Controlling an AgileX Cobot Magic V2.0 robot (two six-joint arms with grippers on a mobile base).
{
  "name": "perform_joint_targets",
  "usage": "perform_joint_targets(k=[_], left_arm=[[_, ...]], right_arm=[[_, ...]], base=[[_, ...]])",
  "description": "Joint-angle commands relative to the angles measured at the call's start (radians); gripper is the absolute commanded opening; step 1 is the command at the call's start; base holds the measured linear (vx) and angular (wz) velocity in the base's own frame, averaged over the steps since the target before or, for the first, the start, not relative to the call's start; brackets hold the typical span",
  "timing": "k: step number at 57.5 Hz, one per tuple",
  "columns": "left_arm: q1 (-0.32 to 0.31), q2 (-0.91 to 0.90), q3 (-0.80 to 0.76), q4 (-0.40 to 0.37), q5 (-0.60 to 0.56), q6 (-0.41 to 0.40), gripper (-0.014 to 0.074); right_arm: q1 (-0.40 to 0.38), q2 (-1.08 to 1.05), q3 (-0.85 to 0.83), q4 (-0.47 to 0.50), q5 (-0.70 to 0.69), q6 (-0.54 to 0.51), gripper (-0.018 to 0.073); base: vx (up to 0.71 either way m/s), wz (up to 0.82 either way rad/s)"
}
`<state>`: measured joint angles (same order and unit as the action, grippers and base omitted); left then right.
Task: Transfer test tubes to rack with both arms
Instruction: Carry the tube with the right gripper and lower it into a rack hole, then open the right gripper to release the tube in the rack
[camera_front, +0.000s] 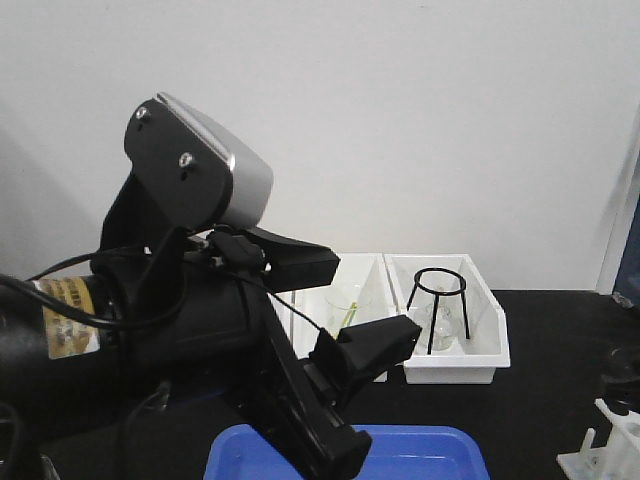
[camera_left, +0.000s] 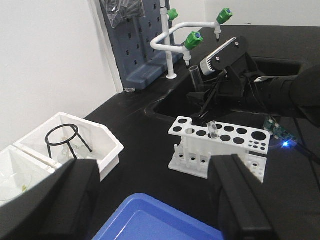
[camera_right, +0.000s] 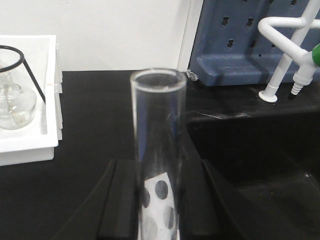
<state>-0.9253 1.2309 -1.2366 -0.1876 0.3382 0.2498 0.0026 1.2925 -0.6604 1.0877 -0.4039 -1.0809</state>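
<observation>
My right fingers (camera_right: 117, 205) are clenched on the test tube (camera_right: 157, 140), one black finger on each side of its lower half. Its open rim stands well above them. The test tube is clear, thin-walled glass, cylindrical and nearly upright. The white plastic rack (camera_left: 222, 136) and its dark round holes show through the glass below the grip. In the left wrist view the lower end sits at the rack's top plate; I cannot tell whether it has entered a hole. The rack stands on the matte black table (camera_left: 132, 125). My left fingers (camera_left: 240, 200) are released and spread wide.
</observation>
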Motion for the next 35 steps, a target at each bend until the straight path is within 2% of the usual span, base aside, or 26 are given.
perform_joint_targets(k=[1, 26, 35], left_arm=[[0.0, -0.025, -0.032, -0.006, -0.069, 0.001, 0.0561], [0.0, -0.025, -0.032, -0.006, -0.058, 0.001, 0.0561], [0.0, -0.025, -0.032, -0.006, -0.058, 0.001, 0.0561]], right_arm=[[-0.005, -0.01, -0.031, -0.052, -0.072, 0.016, -0.0006], [-0.005, 0.036, -0.031, -0.072, -0.138, 0.056, -0.0006], [-0.005, 0.07, -0.032, -0.129, -0.138, 0.105, -0.0006]], base=[[0.0, 0.0], [0.0, 0.0], [0.0, 0.0]])
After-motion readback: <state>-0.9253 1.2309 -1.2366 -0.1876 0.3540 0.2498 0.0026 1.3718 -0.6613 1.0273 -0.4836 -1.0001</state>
